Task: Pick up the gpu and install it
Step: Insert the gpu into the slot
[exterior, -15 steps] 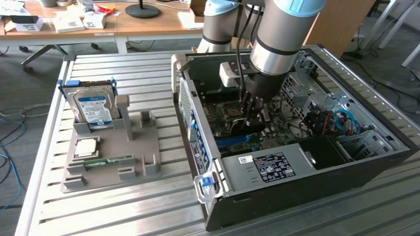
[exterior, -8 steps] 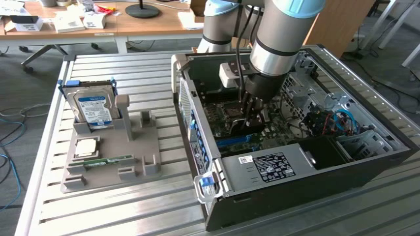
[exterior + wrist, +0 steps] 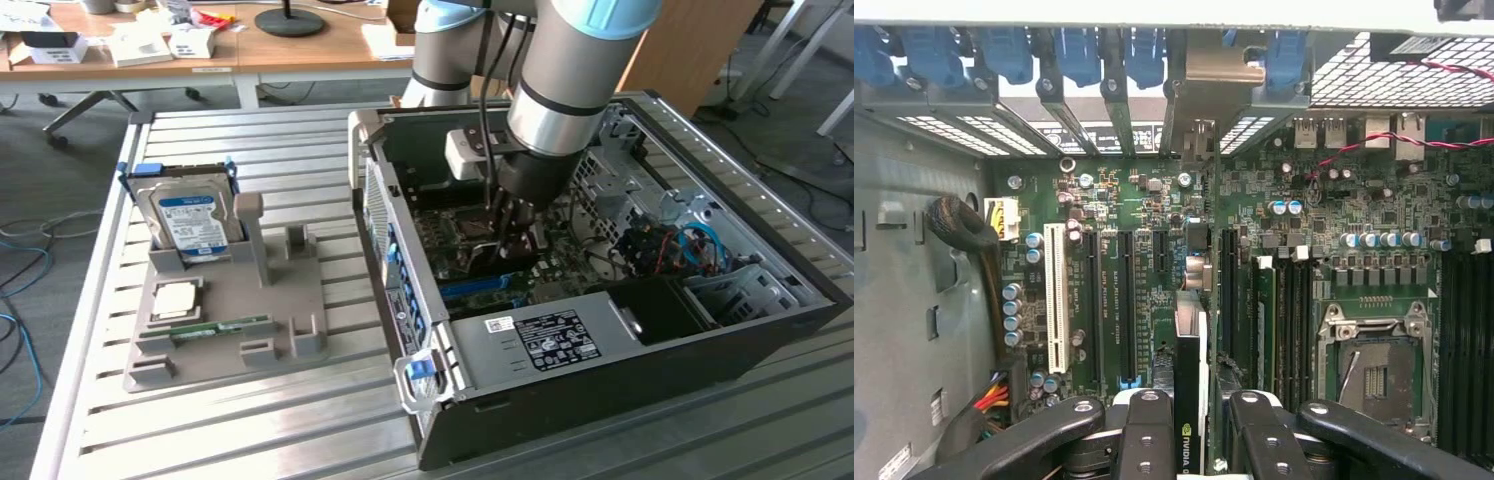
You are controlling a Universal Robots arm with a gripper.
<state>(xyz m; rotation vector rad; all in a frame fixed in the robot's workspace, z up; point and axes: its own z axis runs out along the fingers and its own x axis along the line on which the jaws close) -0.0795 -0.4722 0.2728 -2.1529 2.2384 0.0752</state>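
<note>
The gripper (image 3: 1200, 430) hangs inside the open computer case (image 3: 747, 330), fingers (image 3: 1149, 435) clamped on the gpu (image 3: 1190, 350), which stands on edge between them. Just beyond the fingertips lie the motherboard's (image 3: 1104, 200) expansion slots (image 3: 1124, 300).

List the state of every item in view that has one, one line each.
gpu: gripped edge-on, upright over the motherboard slots; seating cannot be told.
hand: shut on the gpu, inside the case.
computer case: on its side, panel off.
hard drive: upright in the grey holder.
memory stick: standing on its long edge in the holder.
</note>
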